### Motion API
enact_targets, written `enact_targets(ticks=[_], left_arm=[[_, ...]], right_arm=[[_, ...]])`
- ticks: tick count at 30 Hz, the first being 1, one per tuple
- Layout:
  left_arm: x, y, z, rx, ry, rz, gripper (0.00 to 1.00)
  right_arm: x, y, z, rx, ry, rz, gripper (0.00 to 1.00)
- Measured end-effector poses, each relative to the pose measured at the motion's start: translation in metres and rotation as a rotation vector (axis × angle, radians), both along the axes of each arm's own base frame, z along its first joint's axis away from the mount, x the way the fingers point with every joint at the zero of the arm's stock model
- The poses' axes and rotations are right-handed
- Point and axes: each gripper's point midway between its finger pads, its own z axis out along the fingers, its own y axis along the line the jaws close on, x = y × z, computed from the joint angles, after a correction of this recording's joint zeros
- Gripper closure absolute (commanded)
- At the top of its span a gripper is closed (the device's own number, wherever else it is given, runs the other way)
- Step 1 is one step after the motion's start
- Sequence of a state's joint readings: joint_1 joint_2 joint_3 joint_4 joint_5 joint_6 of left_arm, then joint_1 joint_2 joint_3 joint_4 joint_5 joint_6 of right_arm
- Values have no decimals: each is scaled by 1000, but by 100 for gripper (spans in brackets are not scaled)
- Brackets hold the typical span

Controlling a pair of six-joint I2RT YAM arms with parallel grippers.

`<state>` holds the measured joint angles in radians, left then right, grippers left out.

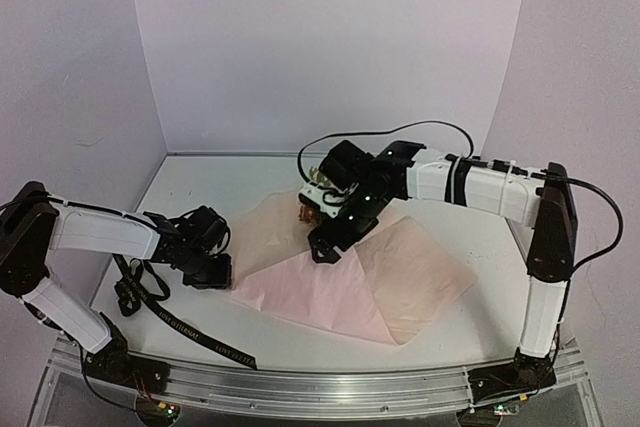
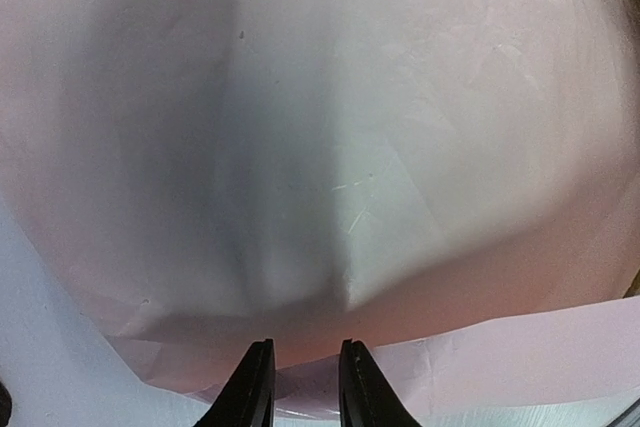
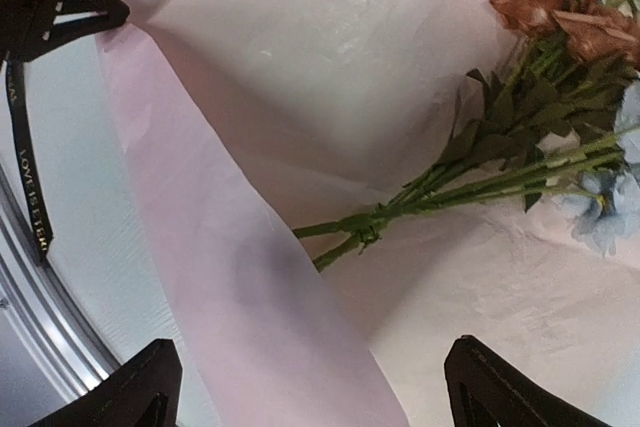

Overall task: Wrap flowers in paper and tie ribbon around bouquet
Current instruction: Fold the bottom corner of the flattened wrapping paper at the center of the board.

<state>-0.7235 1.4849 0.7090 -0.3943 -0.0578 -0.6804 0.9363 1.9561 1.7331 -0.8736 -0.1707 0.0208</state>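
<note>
The pink paper (image 1: 400, 277) lies spread on the table with its near part folded up and over. The flowers (image 1: 308, 205) lie on it, mostly hidden under my right arm. The right wrist view shows their blooms (image 3: 565, 27) and green stems (image 3: 440, 192) on the paper (image 3: 300, 47). My right gripper (image 1: 325, 250) (image 3: 315, 382) hovers wide open over a raised fold, holding nothing. My left gripper (image 1: 215, 272) (image 2: 305, 372) is at the paper's left edge, jaws a narrow gap apart, and the lifted paper (image 2: 350, 147) fills its view. The black ribbon (image 1: 185, 327) (image 3: 25, 157) lies left of the paper.
A metal rail (image 1: 300, 387) runs along the table's near edge. White walls close in the table (image 1: 200, 187) on three sides. A black cable (image 1: 380, 134) loops above the right arm.
</note>
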Motion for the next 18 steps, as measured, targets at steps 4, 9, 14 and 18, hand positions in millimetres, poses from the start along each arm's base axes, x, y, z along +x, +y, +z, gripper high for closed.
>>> enact_targets(ticks=[4, 9, 14, 18], left_arm=[[-2, 2, -6, 13, 20, 9, 77], [-4, 3, -9, 18, 33, 21, 77], [-4, 3, -10, 17, 37, 25, 77], [-4, 3, -11, 19, 39, 25, 77]], right_arm=[[1, -27, 14, 66, 88, -119, 5], [-19, -51, 12, 105, 202, -199, 8], [-49, -73, -17, 58, 295, -238, 15], [-60, -83, -38, 30, 356, -283, 20]])
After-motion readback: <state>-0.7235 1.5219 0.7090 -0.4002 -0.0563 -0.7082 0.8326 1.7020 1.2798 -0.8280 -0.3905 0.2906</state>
